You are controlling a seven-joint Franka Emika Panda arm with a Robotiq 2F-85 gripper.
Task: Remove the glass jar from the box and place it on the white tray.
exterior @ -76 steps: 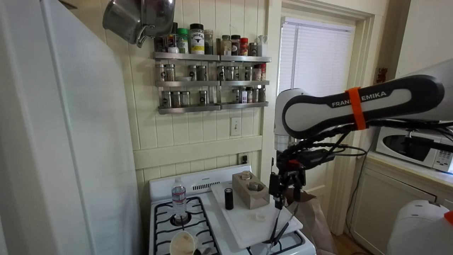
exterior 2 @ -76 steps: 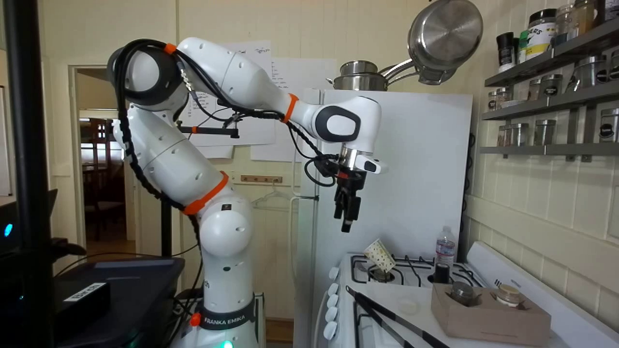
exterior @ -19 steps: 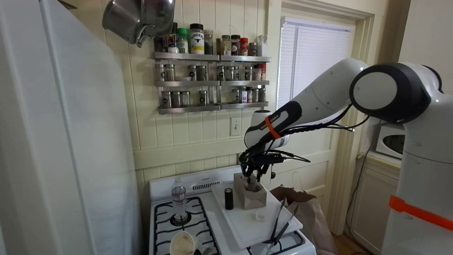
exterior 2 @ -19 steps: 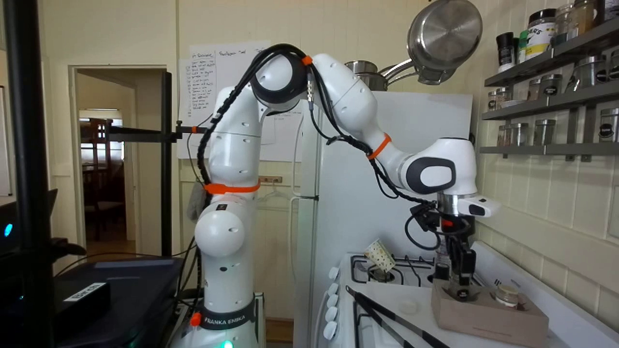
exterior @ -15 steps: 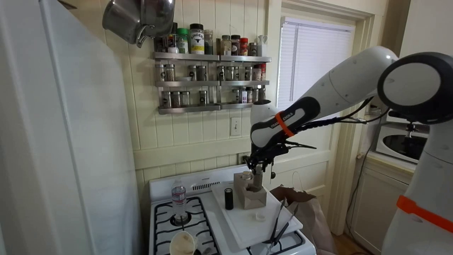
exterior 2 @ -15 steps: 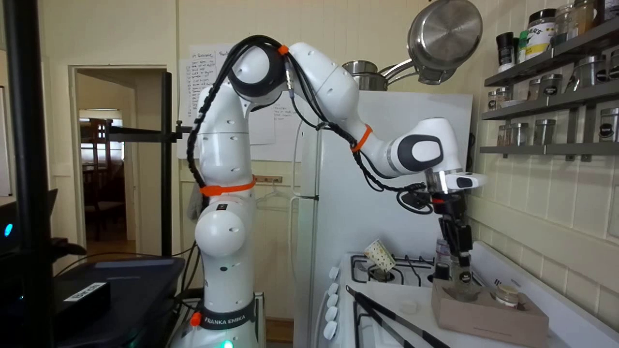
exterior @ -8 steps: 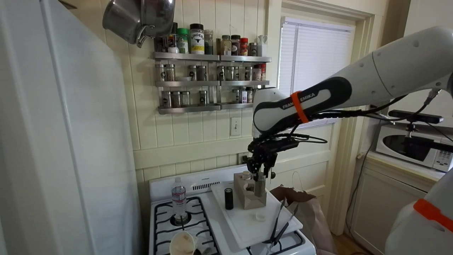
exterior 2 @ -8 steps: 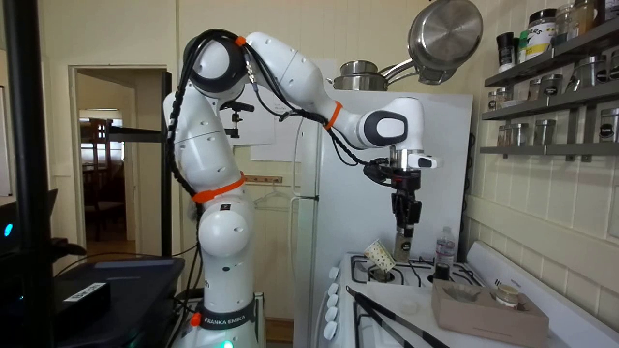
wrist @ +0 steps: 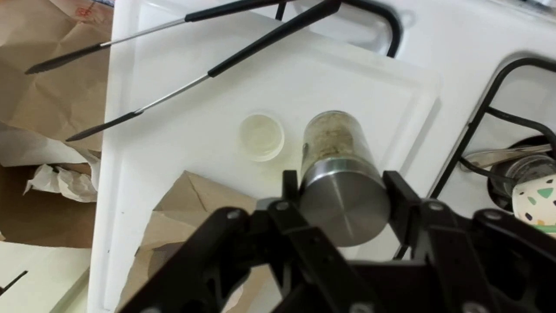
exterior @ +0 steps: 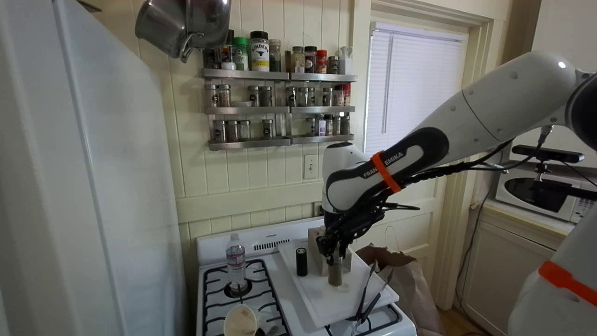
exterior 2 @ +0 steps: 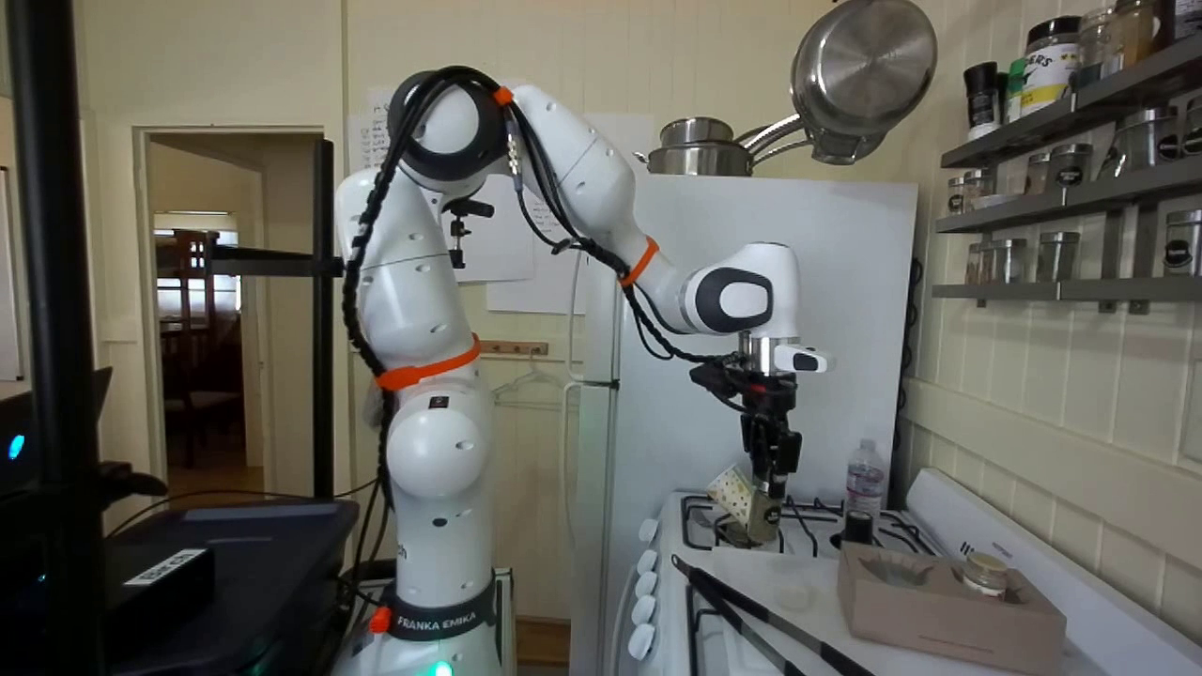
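Currently, in an exterior view, the glass jar (exterior: 335,276) is over the white tray (exterior: 322,305), roughly upright, contact unclear; in an exterior view, the box (exterior 2: 939,615) stands right of it, pale-lidded jar (exterior 2: 984,575) set in; wrist view, jaws clamped on the glass jar from both sides, round translucent piece (wrist: 261,137) left.

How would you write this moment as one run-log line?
gripper: holding jar | jar: out of box, above tray | box: on tray, second jar inside | placement: pending

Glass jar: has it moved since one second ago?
Yes. In an exterior view, the glass jar has shifted toward the picture's left, from overlapping the unmoved tan box to clear of it.
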